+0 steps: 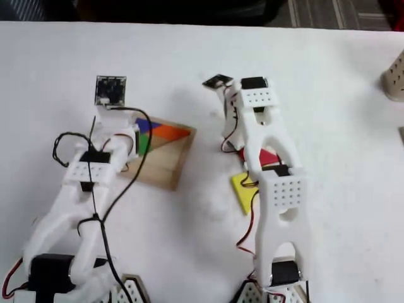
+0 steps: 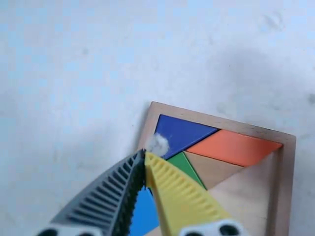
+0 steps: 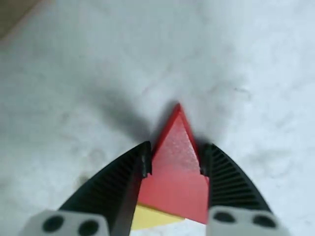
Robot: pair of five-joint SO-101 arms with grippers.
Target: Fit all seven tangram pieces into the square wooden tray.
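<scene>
Sitting left on the table (image 1: 328,126), the tray (image 1: 167,167) holds blue (image 2: 182,132), orange (image 2: 231,147) and green (image 2: 184,164) pieces. The left gripper (image 2: 143,157) hangs over its left part, fingers pressed together, probably to nudge pieces flush. The right gripper (image 3: 174,160) pinches the red triangle (image 3: 174,182) beside the yellow piece (image 1: 243,189), seemingly to carry it over.

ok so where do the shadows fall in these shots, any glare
High view: even light, only faint soft shadows on the white table beside the arms, no hard glare. Left wrist view: a broad soft shadow lies on the table just outside the rim of the wooden tray. Right wrist view: a darker shadow pools around the tip of the red triangle.
</scene>
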